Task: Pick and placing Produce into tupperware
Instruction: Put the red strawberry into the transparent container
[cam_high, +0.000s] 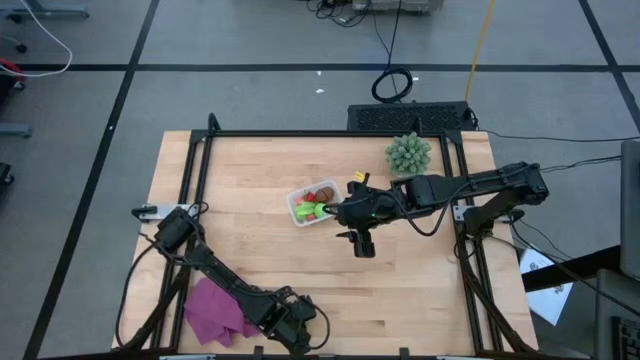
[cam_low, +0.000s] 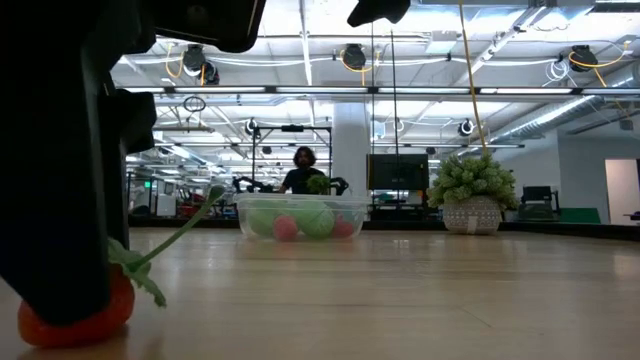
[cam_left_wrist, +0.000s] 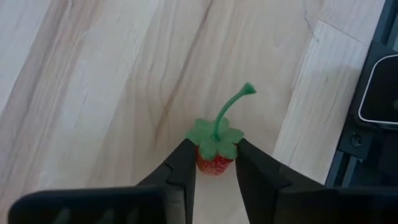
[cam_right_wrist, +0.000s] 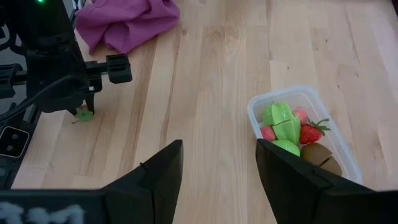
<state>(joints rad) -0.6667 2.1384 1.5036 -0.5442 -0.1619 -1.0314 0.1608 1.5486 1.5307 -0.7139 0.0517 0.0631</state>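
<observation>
Down at the near edge of the wooden table (cam_high: 260, 240), the left gripper (cam_left_wrist: 215, 171) has its two dark fingers (cam_left_wrist: 183, 171) pinched against the sides of a small red strawberry (cam_left_wrist: 214, 163), whose green leafy cap and long curved stem poke up between them. The berry sits on the wood, and from table height it shows as a red lump (cam_low: 75, 318) under the dark bulk of the gripper, stem slanting up to one side. Just beside that arm lies a crumpled purple cloth (cam_high: 215, 310). Near the middle of the table stands the clear tupperware (cam_high: 296, 203), already holding several pieces: two bright green ones (cam_right_wrist: 283, 121), a couple of small pink ones (cam_right_wrist: 267, 132), another red strawberry (cam_right_wrist: 311, 132) and a brown oval (cam_right_wrist: 320, 155) at one end. The right gripper (cam_right_wrist: 219, 168) hangs above the table just beside the container, its fingers parted with nothing between them. A spiky pale-green plant (cam_high: 408, 153) stands at the far side of the table, near the right arm. Beyond the table, far back in the room, a person (cam_low: 302, 170) is seated.
</observation>
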